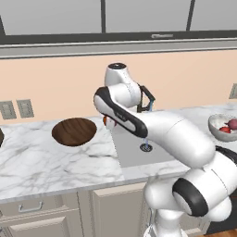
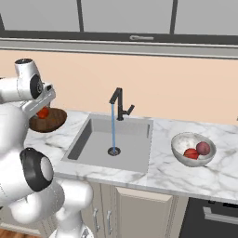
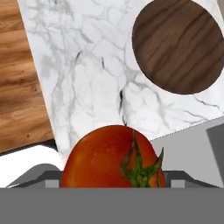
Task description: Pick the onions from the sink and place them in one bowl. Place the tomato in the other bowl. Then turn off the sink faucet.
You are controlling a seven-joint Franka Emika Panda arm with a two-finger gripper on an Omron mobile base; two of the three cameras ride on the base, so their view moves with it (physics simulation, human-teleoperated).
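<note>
You are carrying the tomato toward the wooden bowl; the tool is clenched on the fruit and holds it in the air above the left edge of the sink, near the bowl but not yet over it. In the hand view the bowl lies toward the upper right, apart from the tomato, with bare marble worktop between them. To do this step well, bring the tool on until the bowl's centre sits beneath the fruit, lower it close to the wood, and release only then; a round fruit dropped from height or near the rim would likely roll out of so shallow a dish. The tomato is nearly spherical, so it has no marked long axis; its green calyx faces the hand camera, slightly right of centre. Both onions already rest in the pale bowl right of the sink. Water runs from the faucet, so that step is not yet done.
</note>
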